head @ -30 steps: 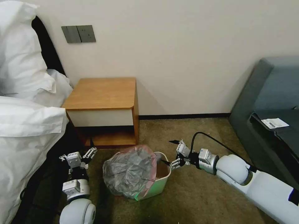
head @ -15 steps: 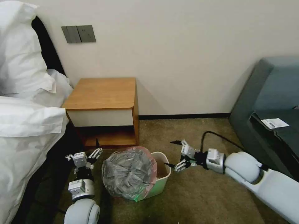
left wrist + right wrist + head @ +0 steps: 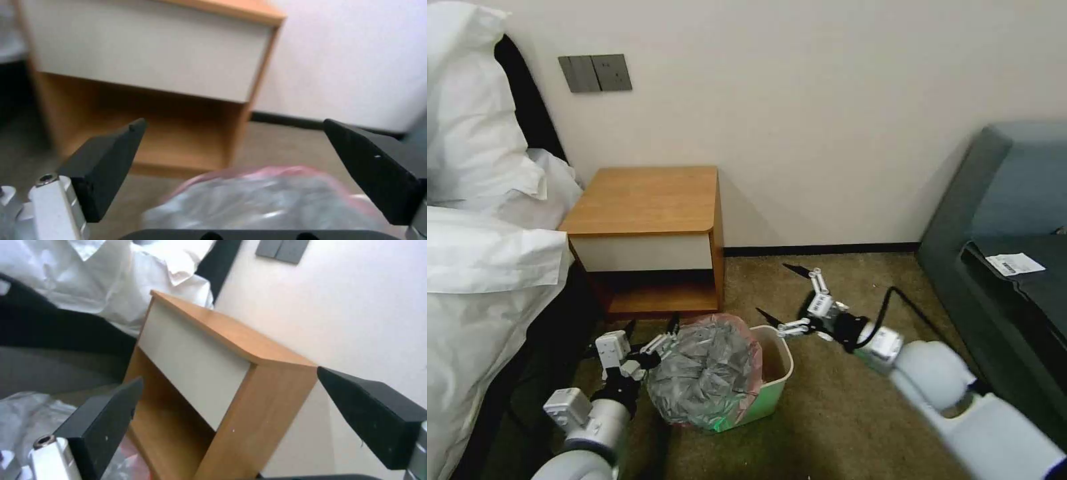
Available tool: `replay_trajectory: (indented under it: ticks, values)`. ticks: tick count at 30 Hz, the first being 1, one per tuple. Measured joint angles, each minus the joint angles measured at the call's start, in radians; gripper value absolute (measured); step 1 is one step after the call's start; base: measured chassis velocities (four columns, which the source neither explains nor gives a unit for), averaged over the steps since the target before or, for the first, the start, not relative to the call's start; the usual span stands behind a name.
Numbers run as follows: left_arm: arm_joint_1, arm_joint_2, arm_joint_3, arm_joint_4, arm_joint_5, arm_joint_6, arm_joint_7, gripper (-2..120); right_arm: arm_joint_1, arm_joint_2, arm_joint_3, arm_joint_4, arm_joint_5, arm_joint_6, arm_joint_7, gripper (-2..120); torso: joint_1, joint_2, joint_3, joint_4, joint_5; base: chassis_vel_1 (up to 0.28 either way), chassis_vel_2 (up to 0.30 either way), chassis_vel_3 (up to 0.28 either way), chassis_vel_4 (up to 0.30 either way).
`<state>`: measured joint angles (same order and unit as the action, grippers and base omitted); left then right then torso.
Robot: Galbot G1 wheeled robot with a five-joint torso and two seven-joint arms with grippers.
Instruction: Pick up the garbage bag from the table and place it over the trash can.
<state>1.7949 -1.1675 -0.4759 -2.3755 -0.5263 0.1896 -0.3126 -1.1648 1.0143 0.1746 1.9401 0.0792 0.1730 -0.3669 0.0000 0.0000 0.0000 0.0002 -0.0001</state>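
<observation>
On carpet at 6 o'clock from the table (image 3: 640, 200), trash can (image 3: 777, 380) stands with garbage bag (image 3: 707, 370) bunched over its 9 o'clock half. Left gripper (image 3: 650, 330) spread wide, at bag's 9 o'clock edge. Right gripper (image 3: 787, 293) spread wide, empty, above can's 1 o'clock corner.

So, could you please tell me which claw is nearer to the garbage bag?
Left. The left claw is open right at the garbage bag, on its left edge; the right claw is open above the trash can's far right corner.
</observation>
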Motion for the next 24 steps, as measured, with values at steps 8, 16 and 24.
replay_trajectory:
  ticks: [8,16,24]
  values:
    - [-0.015,-0.016,-0.004,-0.042,-0.050,0.303,-0.020,91,-0.029,-0.007,0.018,-0.023,0.015,0.016,0.035,100,0.000,0.000,0.000,-0.0003,-0.0001,0.000,0.000,0.000,0.000]
    - [-0.061,-0.035,-0.038,-0.052,-0.209,0.531,-0.057,87,-0.045,-0.011,0.027,-0.001,0.032,0.016,0.069,100,0.000,0.000,0.000,-0.0003,0.0001,0.000,0.000,0.000,0.000]
    - [-0.102,-0.058,-0.030,0.030,-0.197,0.516,-0.082,97,-0.048,-0.001,0.022,0.003,0.033,0.015,0.100,100,0.000,0.000,0.000,-0.0002,0.0001,0.000,0.000,0.000,0.000]
